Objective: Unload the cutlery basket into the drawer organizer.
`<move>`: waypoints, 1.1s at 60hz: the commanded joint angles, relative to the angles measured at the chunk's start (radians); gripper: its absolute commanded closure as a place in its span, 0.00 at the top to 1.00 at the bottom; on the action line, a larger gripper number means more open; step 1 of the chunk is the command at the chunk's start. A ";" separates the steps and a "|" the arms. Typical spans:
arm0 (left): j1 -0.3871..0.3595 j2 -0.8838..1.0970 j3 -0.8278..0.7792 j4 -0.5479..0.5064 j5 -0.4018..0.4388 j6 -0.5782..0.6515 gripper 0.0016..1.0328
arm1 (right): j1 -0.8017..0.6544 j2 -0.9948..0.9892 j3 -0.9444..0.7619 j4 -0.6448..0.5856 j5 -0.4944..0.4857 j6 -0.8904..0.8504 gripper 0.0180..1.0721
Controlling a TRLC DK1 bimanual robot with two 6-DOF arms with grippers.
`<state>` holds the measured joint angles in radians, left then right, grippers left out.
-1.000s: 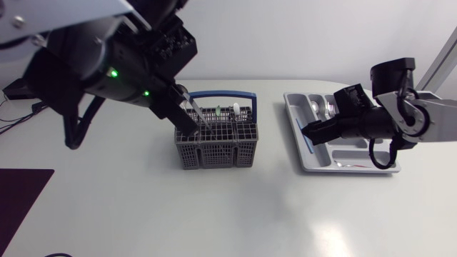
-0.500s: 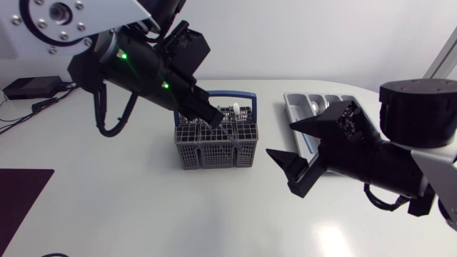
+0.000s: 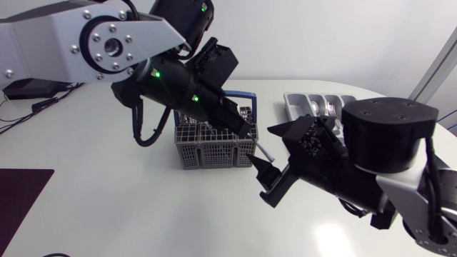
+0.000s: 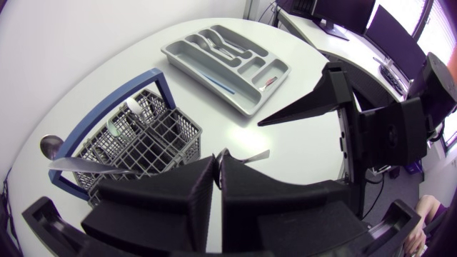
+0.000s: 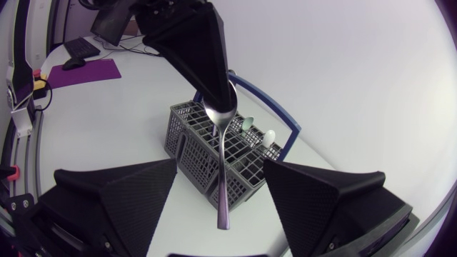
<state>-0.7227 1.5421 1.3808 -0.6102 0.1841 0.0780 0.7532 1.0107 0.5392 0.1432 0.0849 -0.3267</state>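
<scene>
The left claw (image 3: 247, 134) clamps a spoon (image 4: 86, 163) beside the basket's (image 3: 214, 153) right edge. The right claw (image 5: 220, 163) gapes around it, hanging over the worktop just in front and to the right of the basket.

The round-edged white table (image 3: 143, 207) carried a grey mesh cutlery basket (image 3: 207, 153) with a blue handle near its middle, a grey drawer organizer (image 3: 300, 103) well apart toward its far right side, and a dark flat mat (image 3: 21, 207) at its near left edge.
</scene>
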 commanded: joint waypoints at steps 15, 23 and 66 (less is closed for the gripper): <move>-0.024 0.018 -0.045 0.004 0.021 -0.014 0.05 | 0.034 0.085 0.054 0.055 0.047 -0.040 0.47; -0.024 0.012 -0.055 0.004 0.021 -0.011 0.05 | 0.035 0.109 0.067 0.055 0.058 -0.044 0.34; -0.037 -0.004 -0.055 0.004 0.021 -0.012 0.05 | 0.035 0.135 0.045 0.045 0.049 -0.048 0.07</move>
<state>-0.7448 1.5448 1.3468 -0.6014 0.1944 0.0780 0.7837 1.1347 0.5854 0.1844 0.1307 -0.3496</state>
